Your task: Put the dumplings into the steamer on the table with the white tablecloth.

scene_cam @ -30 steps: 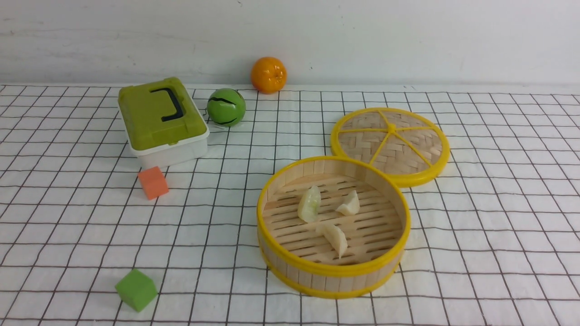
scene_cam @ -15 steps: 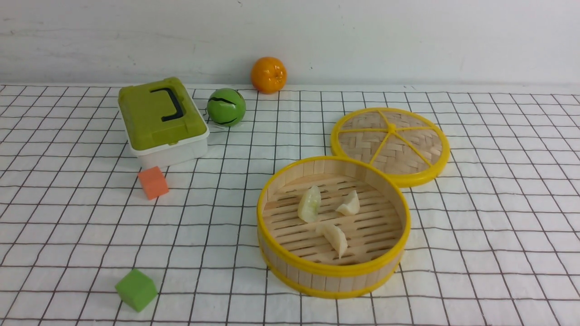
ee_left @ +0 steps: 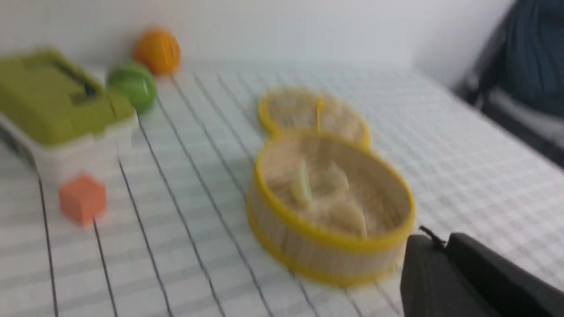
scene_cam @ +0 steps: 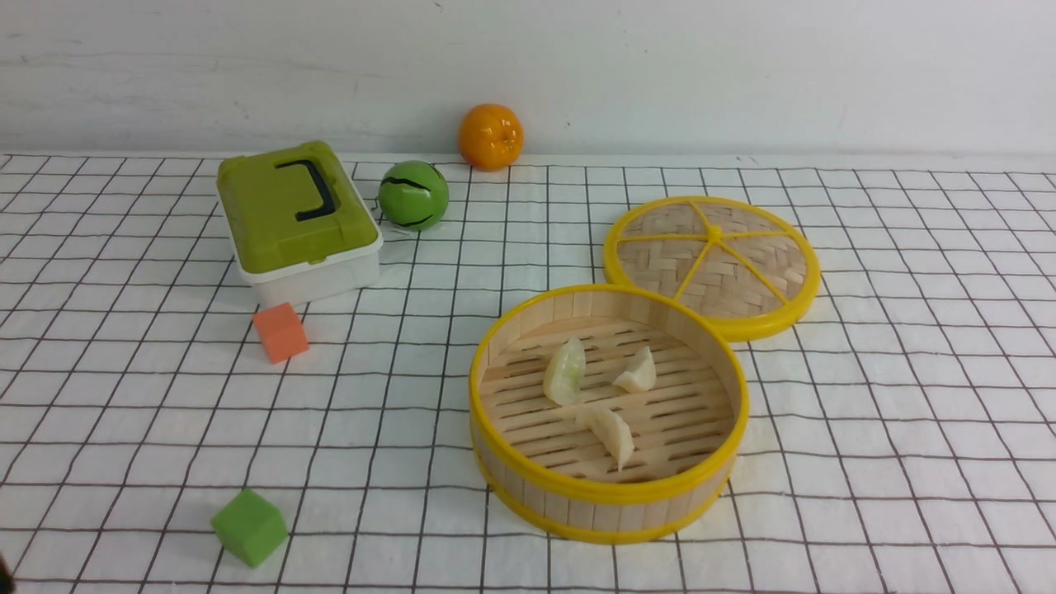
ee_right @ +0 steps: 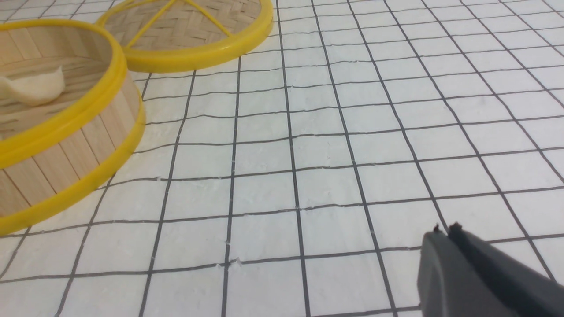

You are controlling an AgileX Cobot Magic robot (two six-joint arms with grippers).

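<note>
The steamer (scene_cam: 609, 493) stands on the white tablecloth (scene_cam: 866, 396) right of centre. All three dumplings lie on its slatted floor: the pale green one (scene_cam: 565, 373), one to its right (scene_cam: 636, 371) and one nearer the front (scene_cam: 610, 433). Neither gripper shows in the front view. In the blurred left wrist view my left gripper (ee_left: 440, 241) is shut and empty, high above the table, away from the steamer (ee_left: 328, 241). In the right wrist view my right gripper (ee_right: 445, 230) is shut and empty over the cloth, apart from the steamer (ee_right: 79, 123); one dumpling (ee_right: 31, 88) shows inside.
The flat woven lid (scene_cam: 711, 264) lies touching the steamer's far right side. A green-lidded box (scene_cam: 293, 219), a green ball (scene_cam: 412, 195) and an orange (scene_cam: 490, 136) stand at the back left. An orange cube (scene_cam: 280, 332) and a green cube (scene_cam: 249, 527) lie on the left.
Nothing on the table has moved. A small dark sliver has appeared at the bottom left corner of the front view.
</note>
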